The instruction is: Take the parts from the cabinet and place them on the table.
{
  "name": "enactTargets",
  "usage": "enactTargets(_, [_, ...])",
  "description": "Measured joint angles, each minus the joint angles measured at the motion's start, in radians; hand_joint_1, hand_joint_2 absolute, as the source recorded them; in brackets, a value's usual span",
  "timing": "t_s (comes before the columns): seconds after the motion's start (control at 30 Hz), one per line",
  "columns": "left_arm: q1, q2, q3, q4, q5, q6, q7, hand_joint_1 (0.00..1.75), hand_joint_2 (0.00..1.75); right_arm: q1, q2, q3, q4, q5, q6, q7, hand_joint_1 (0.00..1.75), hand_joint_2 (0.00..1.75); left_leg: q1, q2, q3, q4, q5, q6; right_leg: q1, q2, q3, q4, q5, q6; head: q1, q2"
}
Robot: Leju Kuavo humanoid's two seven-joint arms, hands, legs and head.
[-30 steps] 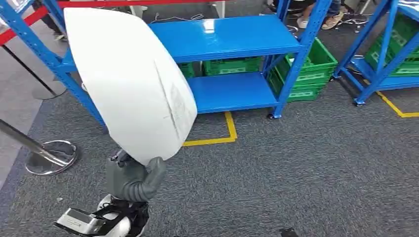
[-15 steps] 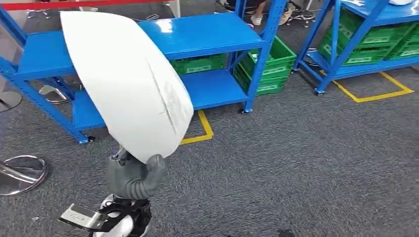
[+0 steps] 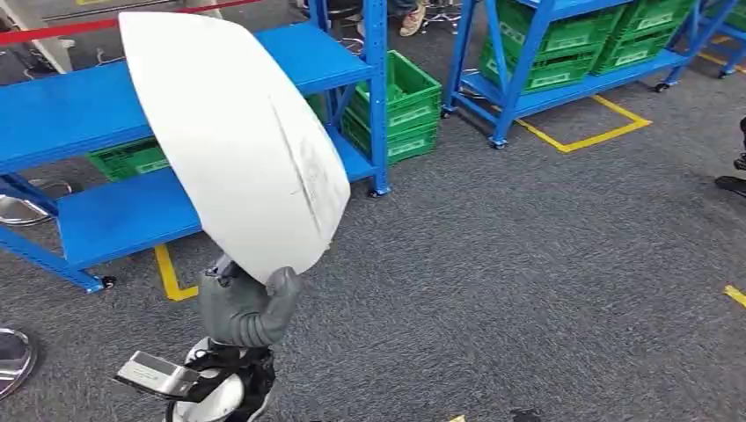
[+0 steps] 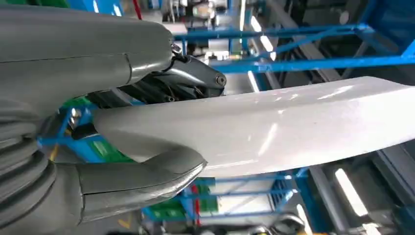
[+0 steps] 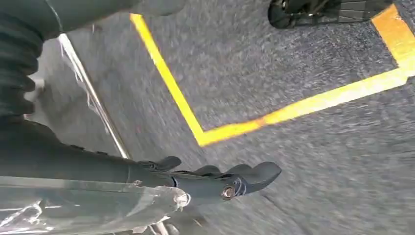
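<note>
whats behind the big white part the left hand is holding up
Behind the white part gripped by the left hand stands a blue shelf rack with a green crate beneath. The panel covers the rack's middle, so anything resting there cannot be seen.

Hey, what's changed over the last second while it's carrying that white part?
The camera has swung: the blue shelving and green crates slid left across the head view, so the robot is turning, not the things. The left hand grips the white panel as before.
</note>
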Motion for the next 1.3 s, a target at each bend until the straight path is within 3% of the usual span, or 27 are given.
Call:
enactTargets(0.03, [-0.008, -0.003, -0.001, 0.004, 0.003, -0.007, 0.002, 1.75, 1.75, 0.000, 0.000, -0.005, 0.000, -0.003, 0.000, 0.000, 0.00, 1.75, 0.002, -0.005, 0.033, -0.075, 0.049, 0.000, -0.002, 0.016, 0.000, 0.000, 0.002, 0.004, 0.000, 0.000])
enactTargets(0.07, [-0.017, -0.005, -0.002, 0.007, 0.010, -0.017, 0.004, 1.75, 1.75, -0.001, -0.001, -0.008, 0.000, -0.006, 0.000, 0.004, 0.00, 1.75, 0.008, -0.033, 0.076, -0.164, 0.094, -0.002, -0.005, 0.030, 0.000, 0.001, 0.003, 0.009, 0.000, 0.000])
enactTargets(0.1, [-0.025, -0.006, -0.003, 0.013, 0.020, -0.032, 0.007, 1.75, 1.75, -0.003, -0.002, -0.013, 0.000, -0.012, 0.003, 0.014, 0.00, 1.75, 0.020, -0.110, 0.102, -0.228, 0.106, -0.006, -0.002, 0.042, -0.006, 0.003, 0.005, 0.017, -0.002, 0.000])
enactTargets(0.13, [-0.029, -0.008, -0.003, 0.015, 0.026, -0.040, 0.009, 1.75, 1.75, -0.006, -0.003, -0.019, 0.000, -0.016, 0.006, 0.019, 0.00, 1.75, 0.025, -0.116, 0.111, -0.256, 0.093, -0.001, -0.001, 0.055, -0.016, 0.012, 0.005, 0.023, -0.001, 0.000])
enactTargets(0.2, [-0.032, -0.010, -0.005, 0.023, 0.030, -0.047, 0.014, 1.75, 1.75, 0.000, -0.003, -0.029, 0.000, -0.029, 0.009, 0.022, 0.00, 1.75, 0.015, -0.099, 0.106, -0.246, 0.094, 0.013, -0.009, 0.075, -0.023, 0.000, 0.015, 0.039, -0.003, 0.000])
enactTargets(0.27, [-0.041, -0.015, -0.006, 0.029, 0.029, -0.052, 0.015, 1.75, 1.75, 0.007, -0.003, -0.040, -0.001, -0.033, 0.007, 0.017, 0.00, 1.75, 0.022, -0.066, 0.110, -0.254, 0.103, 0.030, -0.013, 0.090, -0.033, -0.005, 0.020, 0.050, -0.003, 0.000])
enactTargets(0.3, [-0.048, -0.016, -0.010, 0.032, 0.025, -0.057, 0.015, 1.75, 1.75, 0.009, -0.003, -0.043, -0.001, -0.034, 0.003, 0.006, 0.00, 1.75, 0.020, -0.055, 0.111, -0.255, 0.104, 0.036, -0.002, 0.024, -0.043, 0.022, 0.000, 0.051, 0.007, 0.000])
enactTargets(0.33, [-0.052, -0.016, -0.013, 0.034, 0.020, -0.063, 0.015, 1.75, 1.75, 0.007, -0.003, -0.044, -0.001, -0.034, 0.002, -0.003, 0.00, 1.75, 0.016, -0.041, 0.111, -0.255, 0.102, 0.041, 0.000, -0.025, -0.074, 0.083, -0.039, 0.054, 0.014, 0.000])
enactTargets(0.4, [-0.059, -0.015, -0.022, 0.044, 0.013, -0.079, 0.020, 1.75, 1.75, 0.000, -0.002, -0.045, -0.001, -0.034, 0.001, -0.020, 0.00, 1.75, 0.009, -0.005, 0.111, -0.254, 0.100, 0.044, -0.001, -0.064, -0.155, 0.256, -0.117, 0.057, 0.013, 0.000])
enactTargets(0.43, [-0.066, -0.015, -0.028, 0.055, 0.010, -0.084, 0.023, 1.75, 1.75, 0.000, -0.002, -0.047, -0.001, -0.035, 0.000, -0.025, 0.00, 1.75, 0.007, 0.011, 0.111, -0.254, 0.099, 0.045, -0.001, -0.068, -0.183, 0.316, -0.135, 0.057, 0.013, 0.000])
enactTargets(0.47, [-0.074, -0.015, -0.033, 0.067, 0.009, -0.088, 0.023, 1.75, 1.75, 0.000, -0.001, -0.048, -0.001, -0.035, 0.000, -0.027, 0.00, 1.75, 0.006, 0.026, 0.112, -0.254, 0.099, 0.045, -0.001, -0.068, -0.183, 0.321, -0.126, 0.056, 0.013, 0.000])
enactTargets(0.5, [-0.080, -0.015, -0.039, 0.076, 0.009, -0.090, 0.023, 1.75, 1.75, 0.002, -0.001, -0.050, -0.001, -0.037, -0.002, -0.027, 0.00, 1.75, 0.005, 0.038, 0.114, -0.254, 0.097, 0.045, -0.001, -0.069, -0.156, 0.277, -0.097, 0.054, 0.013, 0.000])
enactTargets(0.57, [-0.089, -0.015, -0.044, 0.085, 0.010, -0.093, 0.023, 1.75, 1.75, 0.003, -0.001, -0.051, -0.001, -0.039, -0.002, -0.028, 0.00, 1.75, 0.005, 0.061, 0.121, -0.254, 0.091, 0.040, 0.000, -0.092, -0.054, 0.100, -0.022, 0.050, 0.013, 0.000])
enactTargets(0.6, [-0.094, -0.015, -0.048, 0.091, 0.010, -0.095, 0.022, 1.75, 1.75, 0.001, -0.001, -0.051, 0.000, -0.040, -0.002, -0.029, 0.00, 1.75, 0.001, 0.071, 0.126, -0.253, 0.087, 0.034, 0.003, -0.142, -0.008, 0.018, -0.008, 0.049, 0.014, 0.000])
enactTargets(0.63, [-0.098, -0.015, -0.053, 0.095, 0.010, -0.099, 0.022, 1.75, 1.75, -0.003, 0.002, -0.051, 0.000, -0.042, -0.002, -0.028, 0.00, 1.75, -0.007, 0.078, 0.126, -0.251, 0.082, 0.027, 0.007, -0.140, -0.002, 0.014, -0.010, 0.037, 0.012, 0.000])
enactTargets(0.77, [-0.110, -0.015, -0.064, 0.110, 0.011, -0.107, 0.020, 1.75, 1.75, -0.001, 0.002, -0.055, 0.000, -0.045, -0.003, -0.021, 0.00, 1.75, -0.003, 0.110, 0.134, -0.258, 0.081, 0.006, 0.008, -0.095, -0.014, 0.012, -0.004, 0.012, 0.010, 0.000])
enactTargets(0.83, [-0.117, -0.015, -0.066, 0.116, 0.013, -0.108, 0.019, 1.75, 1.75, 0.001, 0.003, -0.059, 0.000, -0.045, -0.002, -0.014, 0.00, 1.75, 0.001, 0.034, 0.112, -0.206, 0.037, -0.003, 0.002, -0.074, -0.013, 0.010, -0.001, 0.007, 0.006, 0.000])
enactTargets(0.9, [-0.113, -0.011, -0.066, 0.122, 0.021, -0.104, 0.015, 1.75, 1.75, -0.002, 0.003, -0.060, 0.000, -0.044, -0.002, 0.001, 0.00, 1.75, 0.001, 0.005, 0.031, -0.047, -0.036, -0.004, 0.002, -0.049, -0.017, 0.010, 0.001, 0.001, 0.002, 0.000])
enactTargets(0.93, [-0.108, -0.009, -0.065, 0.124, 0.024, -0.103, 0.015, 1.75, 1.75, -0.002, 0.003, -0.060, 0.000, -0.045, -0.002, 0.006, 0.00, 1.75, 0.000, 0.001, -0.008, 0.021, -0.054, -0.003, 0.002, -0.034, -0.018, 0.011, 0.002, 0.000, 0.003, 0.000])
enactTargets(0.97, [-0.103, -0.008, -0.064, 0.127, 0.028, -0.101, 0.013, 1.75, 1.75, 0.000, 0.003, -0.061, 0.000, -0.045, -0.003, 0.008, 0.00, 1.75, 0.000, 0.000, -0.027, 0.044, -0.045, -0.001, 0.003, -0.020, -0.018, 0.011, 0.003, -0.001, 0.003, 0.000])
enactTargets(1.0, [-0.100, -0.007, -0.064, 0.128, 0.029, -0.101, 0.013, 1.75, 1.75, 0.003, 0.003, -0.063, 0.000, -0.045, -0.007, 0.002, 0.00, 1.75, 0.000, 0.000, -0.022, 0.021, -0.013, 0.002, 0.003, -0.004, -0.018, 0.011, 0.003, -0.001, 0.003, 0.000])
enactTargets(1.07, [-0.101, -0.007, -0.062, 0.129, 0.031, -0.100, 0.013, 1.75, 1.75, 0.004, 0.003, -0.066, 0.000, -0.048, -0.010, -0.022, 0.00, 1.75, 0.000, -0.016, 0.033, -0.107, 0.074, 0.009, 0.002, 0.024, -0.018, 0.011, 0.005, 0.003, 0.003, 0.000])
enactTargets(1.1, [-0.101, -0.007, -0.061, 0.129, 0.031, -0.100, 0.011, 1.75, 1.75, 0.004, 0.003, -0.067, 0.000, -0.051, -0.010, -0.037, 0.00, 1.75, 0.002, -0.055, 0.071, -0.185, 0.108, 0.014, 0.000, 0.037, -0.018, 0.011, 0.007, 0.006, 0.002, 0.000])
enactTargets(1.13, [-0.100, -0.007, -0.061, 0.129, 0.031, -0.102, 0.010, 1.75, 1.75, 0.001, 0.003, -0.068, 0.000, -0.054, -0.010, -0.048, 0.00, 1.75, 0.004, -0.108, 0.092, -0.237, 0.109, 0.021, 0.005, 0.050, -0.024, 0.017, 0.007, 0.012, 0.003, 0.000])
enactTargets(1.2, [-0.098, -0.007, -0.060, 0.130, 0.031, -0.105, 0.008, 1.75, 1.75, -0.001, 0.003, -0.069, 0.000, -0.055, -0.011, -0.055, 0.00, 1.75, 0.003, -0.092, 0.092, -0.245, 0.103, 0.020, -0.001, 0.068, -0.034, 0.012, 0.013, 0.024, 0.003, 0.000])
enactTargets(1.27, [-0.099, -0.011, -0.058, 0.131, 0.031, -0.105, 0.007, 1.75, 1.75, 0.006, 0.003, -0.069, 0.000, -0.055, -0.011, -0.052, 0.00, 1.75, 0.004, -0.069, 0.096, -0.252, 0.110, 0.035, -0.006, 0.090, -0.045, 0.004, 0.019, 0.039, 0.002, 0.000])
enactTargets(1.3, [-0.100, -0.013, -0.057, 0.131, 0.031, -0.106, 0.007, 1.75, 1.75, 0.008, 0.003, -0.069, 0.000, -0.054, -0.012, -0.045, 0.00, 1.75, 0.007, -0.055, 0.098, -0.256, 0.115, 0.041, -0.004, 0.047, -0.045, 0.016, 0.014, 0.038, 0.003, 0.000])
